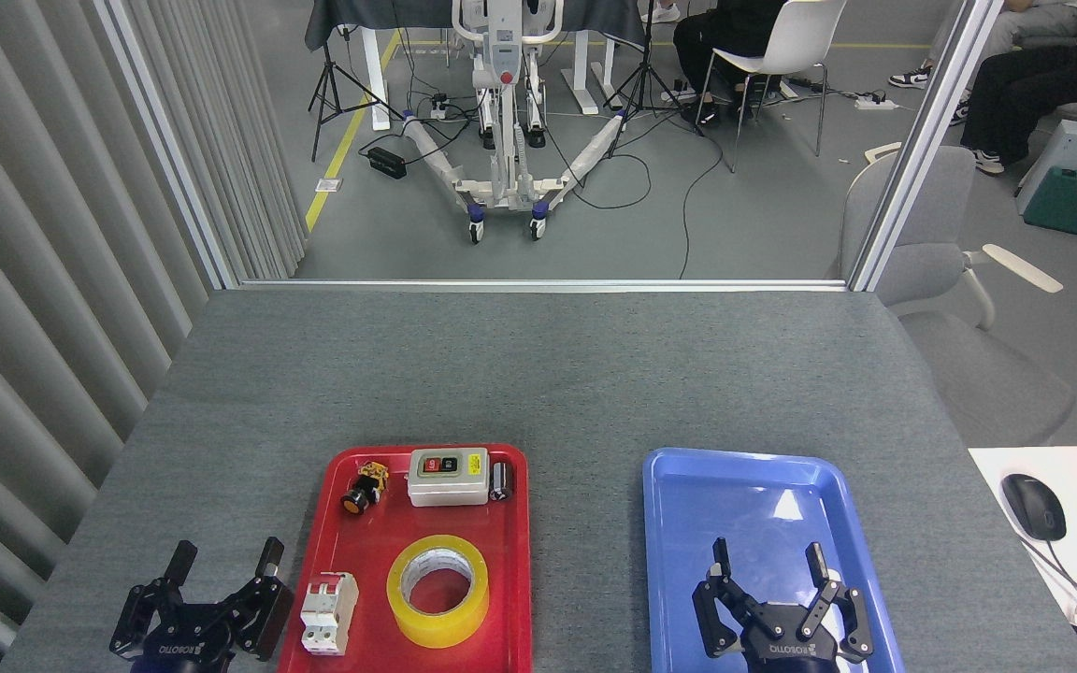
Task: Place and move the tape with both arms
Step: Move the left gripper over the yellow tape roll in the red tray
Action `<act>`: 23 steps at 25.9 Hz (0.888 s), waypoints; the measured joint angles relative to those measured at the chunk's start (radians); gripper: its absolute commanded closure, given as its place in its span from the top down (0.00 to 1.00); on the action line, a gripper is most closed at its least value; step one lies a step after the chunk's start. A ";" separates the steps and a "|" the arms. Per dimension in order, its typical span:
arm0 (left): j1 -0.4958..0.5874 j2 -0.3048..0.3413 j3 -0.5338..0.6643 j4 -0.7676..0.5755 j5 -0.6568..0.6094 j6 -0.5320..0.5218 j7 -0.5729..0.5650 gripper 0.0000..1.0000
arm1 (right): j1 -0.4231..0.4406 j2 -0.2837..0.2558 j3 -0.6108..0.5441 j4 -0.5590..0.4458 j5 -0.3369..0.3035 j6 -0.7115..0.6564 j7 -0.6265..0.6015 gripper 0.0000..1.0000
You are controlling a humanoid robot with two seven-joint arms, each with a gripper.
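Your tape (437, 591) lies flat in the lower right part of the red tray (510, 561), at lower centre of the frame, just right of the white circuit breaker (328, 613). Your left hand (223, 567) sits at lower left over the grey surface (538, 374), beside the tray, fingers spread wide and holding nothing. Your right hand (768, 563) hangs at lower right over the blue tray (688, 486), also wide and empty.

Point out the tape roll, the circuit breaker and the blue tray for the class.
tape roll (405, 612): head view, on its yellow band, left side.
circuit breaker (328, 613): head view, middle of its white body.
blue tray (742, 463): head view, on its far rim.
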 measured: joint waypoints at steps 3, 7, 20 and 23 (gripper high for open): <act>-0.001 -0.003 0.000 0.002 0.000 0.008 0.005 1.00 | 0.001 0.000 0.000 -0.001 0.001 0.000 0.000 1.00; -0.002 -0.007 -0.002 -0.005 0.003 0.049 0.003 1.00 | 0.003 0.000 0.000 0.000 0.001 0.000 0.001 1.00; -0.016 -0.001 -0.048 -0.017 0.010 0.080 -0.006 1.00 | 0.007 0.004 0.002 0.001 0.001 0.000 0.004 1.00; -0.053 0.009 -0.075 -0.017 0.020 0.094 -0.021 1.00 | 0.007 0.004 0.001 0.002 0.001 0.000 0.004 1.00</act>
